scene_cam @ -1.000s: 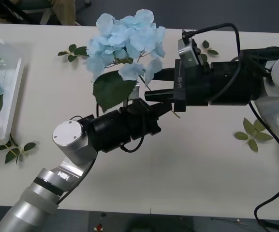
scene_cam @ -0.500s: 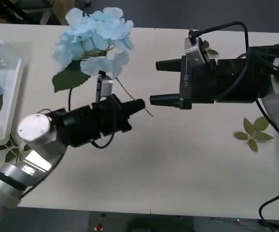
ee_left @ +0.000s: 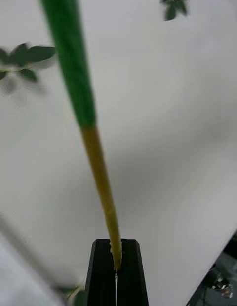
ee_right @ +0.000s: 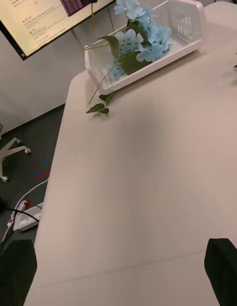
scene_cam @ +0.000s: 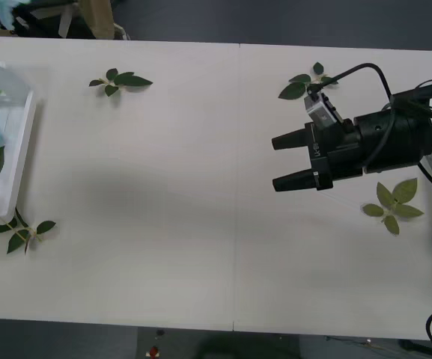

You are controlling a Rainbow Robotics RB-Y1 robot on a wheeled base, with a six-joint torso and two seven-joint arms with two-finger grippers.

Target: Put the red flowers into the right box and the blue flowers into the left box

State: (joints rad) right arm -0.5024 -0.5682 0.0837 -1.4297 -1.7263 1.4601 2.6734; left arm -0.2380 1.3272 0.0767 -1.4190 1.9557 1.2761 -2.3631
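Over on our left side, our left gripper (ee_left: 114,259) has its jaws pinched tight on the yellow part of a stem (ee_left: 79,98), green farther up, with the bloom out of frame. We judge it to be one of the blue flowers, on its way to the left box (scene_cam: 17,142). That box sits at the table's (scene_cam: 201,224) left edge and already cradles blue flowers (ee_right: 140,37), their leaves and a stem hanging over the near rim.

To do this well, we should bring the bloom fully over the box before parting the jaws and lower it so the long stem lies along the box, not across its rim. Our hold is partway up the stem, so swinging slowly would keep the head from whipping.

Our right gripper (scene_cam: 294,161) hangs over the table's right half, jaws spread wide and empty. Between it and the box the surface is open, with only loose leaf sprigs (scene_cam: 118,79) near the edges.
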